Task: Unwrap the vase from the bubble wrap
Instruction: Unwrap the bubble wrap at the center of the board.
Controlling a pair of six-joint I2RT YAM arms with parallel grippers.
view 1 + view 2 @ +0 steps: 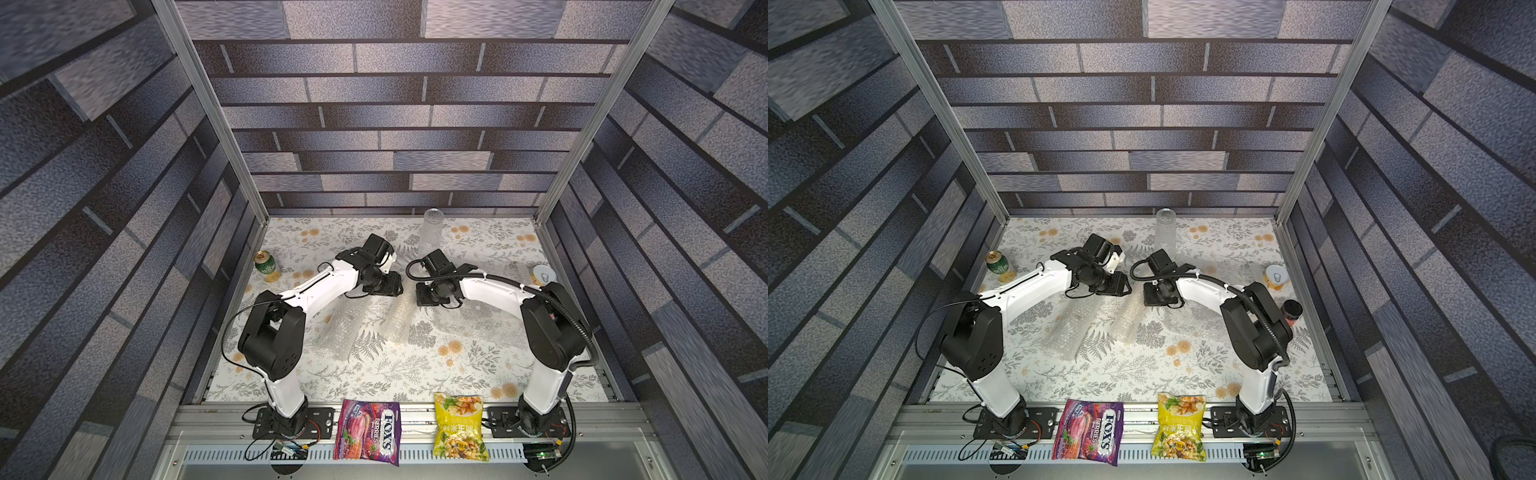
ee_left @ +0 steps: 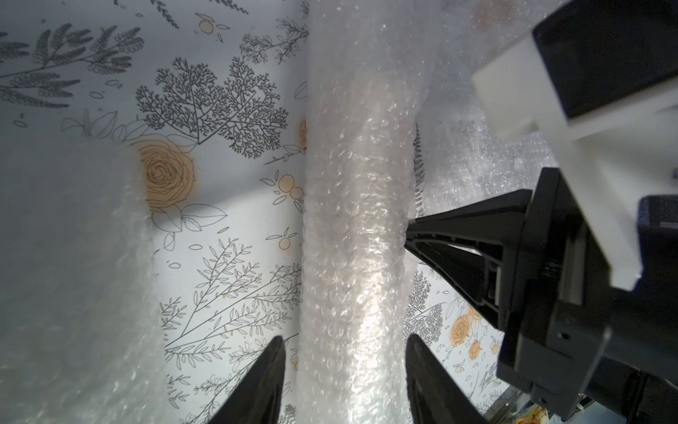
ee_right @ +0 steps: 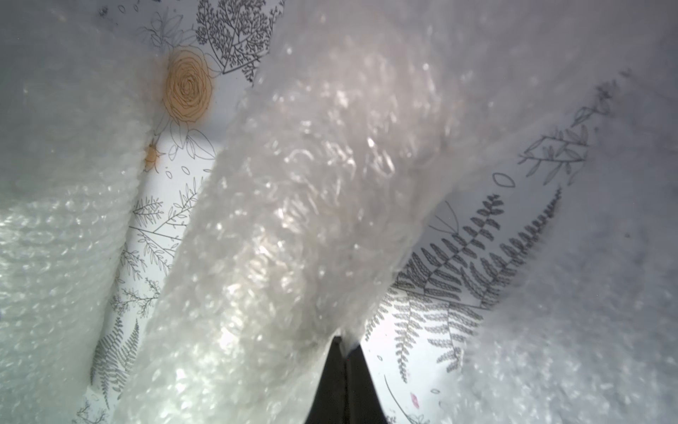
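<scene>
A roll of bubble wrap point(image 1: 400, 320) lies on the flowered cloth between the two arms, also seen in the other top view point(image 1: 1128, 318). The left wrist view shows my left gripper point(image 2: 345, 337) over one end of the roll point(image 2: 352, 220). Its fingers are open above the roll, and neither touches it. My right gripper point(image 3: 345, 339) is shut, with a thin edge of the bubble wrap point(image 3: 293, 202) pinched at its tip. From the left wrist view the right gripper's fingers point(image 2: 458, 224) meet the side of the roll. The vase is hidden; the layers cover whatever the roll holds.
A second roll point(image 1: 345, 328) lies to the left and a flat bubble sheet point(image 1: 473, 324) to the right. A clear ribbed glass cylinder point(image 1: 432, 230) stands at the back. A green can point(image 1: 264, 266), a yellow tin point(image 1: 543, 275) and a dark cup point(image 1: 1291, 311) sit near the sides. Two snack bags point(image 1: 368, 430) lie on the front rail.
</scene>
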